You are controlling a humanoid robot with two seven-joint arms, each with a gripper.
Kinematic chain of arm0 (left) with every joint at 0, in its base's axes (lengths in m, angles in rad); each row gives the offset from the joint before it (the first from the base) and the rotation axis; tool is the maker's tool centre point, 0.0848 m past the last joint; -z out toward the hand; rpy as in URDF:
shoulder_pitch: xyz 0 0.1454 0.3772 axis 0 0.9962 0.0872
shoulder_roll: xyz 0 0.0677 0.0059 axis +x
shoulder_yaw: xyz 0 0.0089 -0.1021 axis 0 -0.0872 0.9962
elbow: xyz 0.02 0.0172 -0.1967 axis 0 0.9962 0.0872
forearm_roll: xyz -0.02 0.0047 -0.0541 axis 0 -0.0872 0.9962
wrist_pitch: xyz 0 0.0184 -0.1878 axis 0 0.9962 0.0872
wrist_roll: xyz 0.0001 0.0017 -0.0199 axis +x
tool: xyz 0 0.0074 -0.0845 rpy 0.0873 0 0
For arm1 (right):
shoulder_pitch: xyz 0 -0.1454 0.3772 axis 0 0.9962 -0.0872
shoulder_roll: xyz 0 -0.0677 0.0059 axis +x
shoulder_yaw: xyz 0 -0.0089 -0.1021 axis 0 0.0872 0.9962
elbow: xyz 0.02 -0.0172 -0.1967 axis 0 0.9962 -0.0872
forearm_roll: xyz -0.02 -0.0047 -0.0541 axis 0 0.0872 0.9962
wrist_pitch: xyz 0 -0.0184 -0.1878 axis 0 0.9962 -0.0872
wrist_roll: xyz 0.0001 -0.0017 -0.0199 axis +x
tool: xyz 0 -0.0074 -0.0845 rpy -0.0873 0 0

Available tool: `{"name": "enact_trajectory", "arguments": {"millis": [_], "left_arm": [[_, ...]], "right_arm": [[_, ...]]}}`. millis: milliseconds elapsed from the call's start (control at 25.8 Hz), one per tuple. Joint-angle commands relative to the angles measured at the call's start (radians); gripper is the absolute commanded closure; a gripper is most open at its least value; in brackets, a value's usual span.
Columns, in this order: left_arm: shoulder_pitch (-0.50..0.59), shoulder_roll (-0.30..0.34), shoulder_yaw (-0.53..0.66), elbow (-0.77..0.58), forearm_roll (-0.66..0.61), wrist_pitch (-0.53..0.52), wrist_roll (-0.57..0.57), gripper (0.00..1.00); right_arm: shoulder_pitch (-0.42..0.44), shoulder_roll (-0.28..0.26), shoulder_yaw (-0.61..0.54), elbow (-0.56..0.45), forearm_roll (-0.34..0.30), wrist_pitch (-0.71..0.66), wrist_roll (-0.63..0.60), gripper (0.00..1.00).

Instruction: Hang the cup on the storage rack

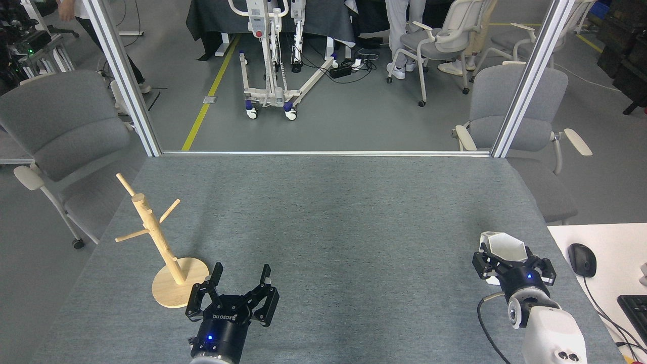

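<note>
The white faceted cup (503,245) stands upright at the table's right side, its hexagonal rim facing up. My right gripper (512,260) comes from below and is shut on the cup's lower body, with black fingers on either side. The wooden storage rack (152,233) stands at the left on its round base, its thin pegs bare. My left gripper (241,271) is open just right of the rack's base, with nothing between its fingers.
The grey felt table (328,222) stretches between the two arms. A white desk with a mouse (582,259) and a keyboard (634,311) adjoins on the right. Grey chairs (60,126) flank the table, and metal posts (124,81) rise at its far corners.
</note>
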Motion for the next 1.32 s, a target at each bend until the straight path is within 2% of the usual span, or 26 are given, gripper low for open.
{"name": "enact_trajectory", "arguments": {"millis": [0,852,930,1007,1046,1123,1278], "left_arm": [[0.000,0.000,-0.002,-0.001,0.000,-0.001,0.000,0.00],[-0.008,0.002,-0.002,0.001,0.000,-0.021,-0.002,0.00],[-0.009,0.002,-0.002,0.003,0.000,-0.021,-0.002,0.00],[-0.011,0.002,-0.002,0.003,0.000,-0.024,-0.002,0.00],[-0.011,0.002,-0.002,0.001,0.000,-0.024,-0.002,0.00],[-0.011,0.002,-0.002,0.003,0.000,-0.024,-0.002,0.00],[-0.017,0.005,-0.002,0.003,0.000,-0.024,-0.002,0.00]], "right_arm": [[0.001,-0.001,0.000,0.000,0.000,0.001,0.004,0.01],[0.001,0.001,0.003,0.000,0.002,-0.010,0.004,0.04],[0.001,0.001,0.003,0.000,0.002,-0.010,0.002,0.09],[0.001,0.002,0.003,0.000,0.002,-0.011,0.002,0.20],[0.001,0.002,0.003,0.000,0.002,-0.011,0.002,0.27],[0.001,0.002,0.003,-0.002,0.002,-0.015,0.002,0.49],[0.000,0.001,0.001,-0.002,0.000,-0.059,0.004,0.80]]}}
